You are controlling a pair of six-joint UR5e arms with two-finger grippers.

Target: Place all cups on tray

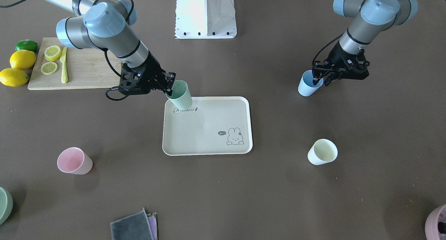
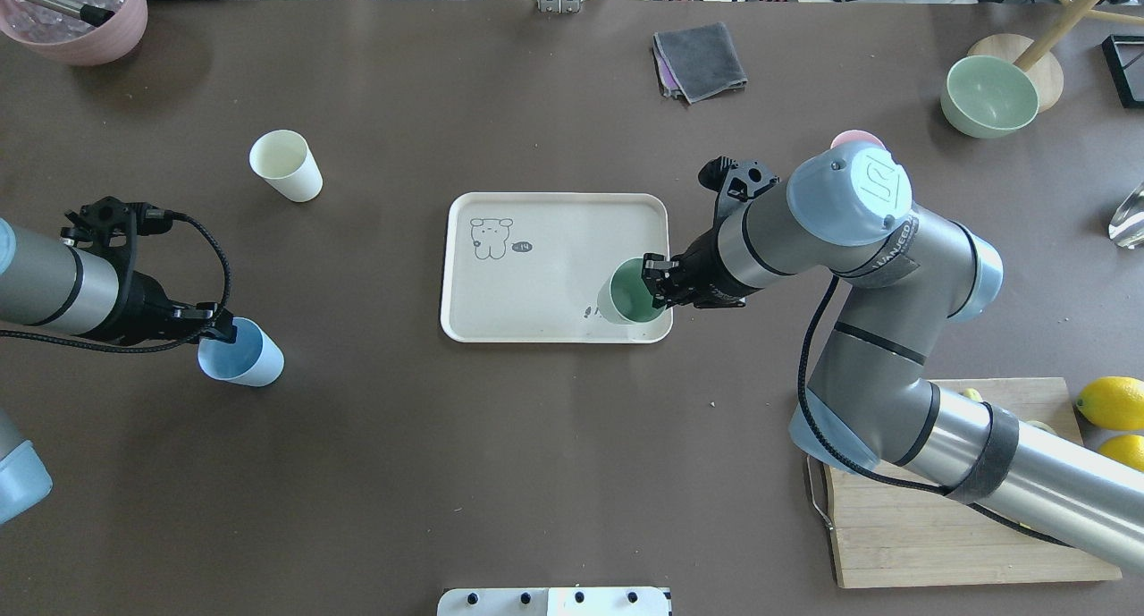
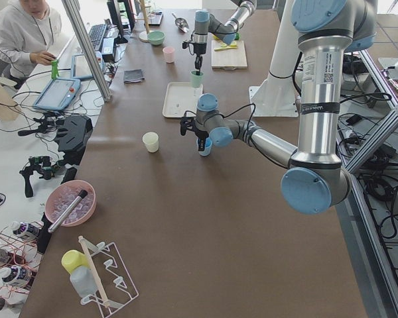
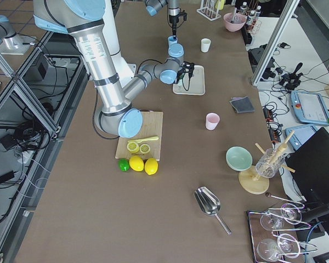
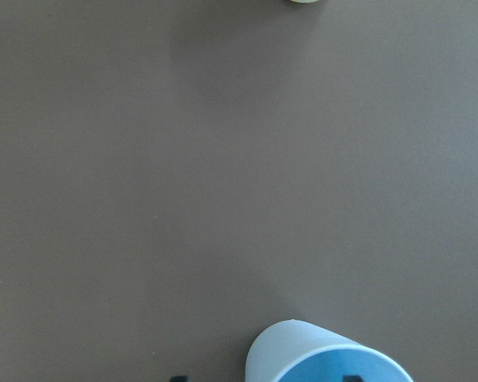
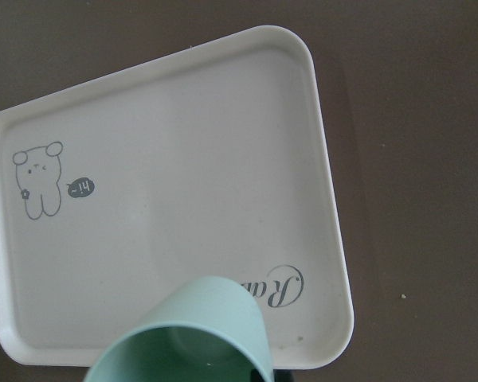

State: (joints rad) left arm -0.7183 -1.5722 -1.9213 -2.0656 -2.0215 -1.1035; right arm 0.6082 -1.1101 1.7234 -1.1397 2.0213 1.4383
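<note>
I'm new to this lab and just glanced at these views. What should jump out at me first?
The right gripper holds a green cup tilted over the corner of the tray by its Rabbit script. The left gripper is at the rim of a blue cup off to one side. A pink cup and a cream cup stand apart on the table.

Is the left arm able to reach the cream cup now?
Probably yes: the left gripper is open, though astride the blue cup's rim, and only bare table separates it from the cream cup.

Robotics lab, alu frame post (image 3: pixel 88 50), teach pendant (image 3: pixel 56 94), operator (image 3: pixel 23 33) seated alongside, white robot pedestal (image 1: pixel 205 13)
</note>
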